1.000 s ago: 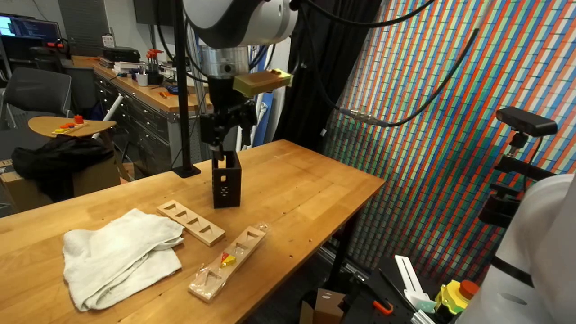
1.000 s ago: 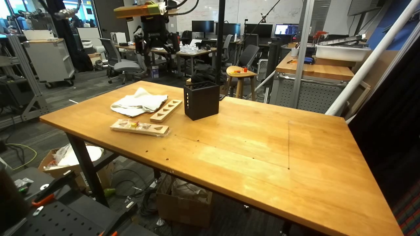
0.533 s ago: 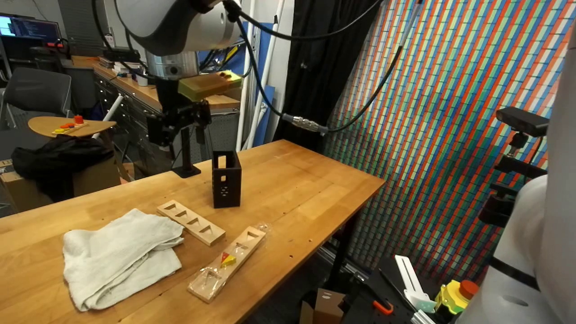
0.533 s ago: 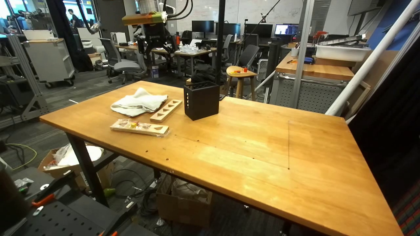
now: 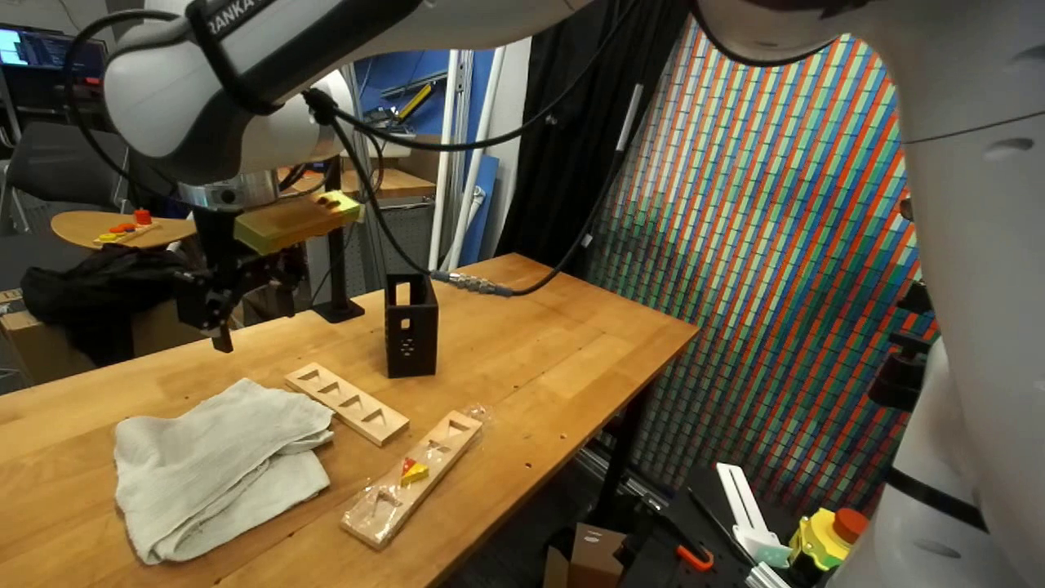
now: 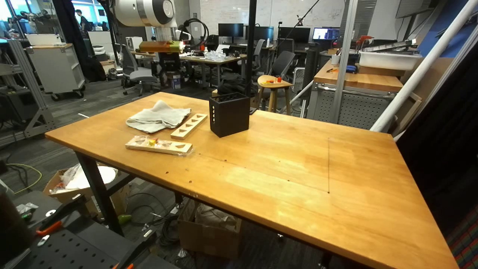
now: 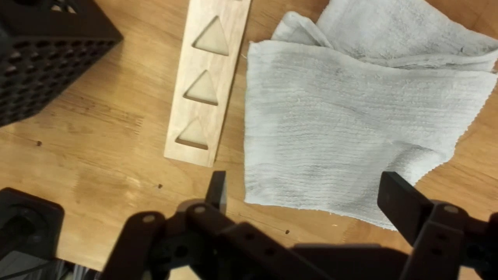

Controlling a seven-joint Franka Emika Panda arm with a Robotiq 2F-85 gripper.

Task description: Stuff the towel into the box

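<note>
While the folded white cloth towel point(image 7: 346, 112) lies unheld: approach step, presumably.
Black two-fingered pincer point(image 7: 303, 179): spread wide, empty.
Towel grasp: likely next; needs lowering, then pinching.

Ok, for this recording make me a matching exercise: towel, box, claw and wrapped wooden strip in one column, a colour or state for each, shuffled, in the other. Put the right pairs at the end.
Column one
1. towel
2. box
3. claw
4. wrapped wooden strip

Column two
a. jaws wide apart, gripping nothing
b. pale, with some red and yellow on it
c. black, standing upright
d. white, lying in loose folds

Right pairs: 1-d, 2-c, 3-a, 4-b
</note>
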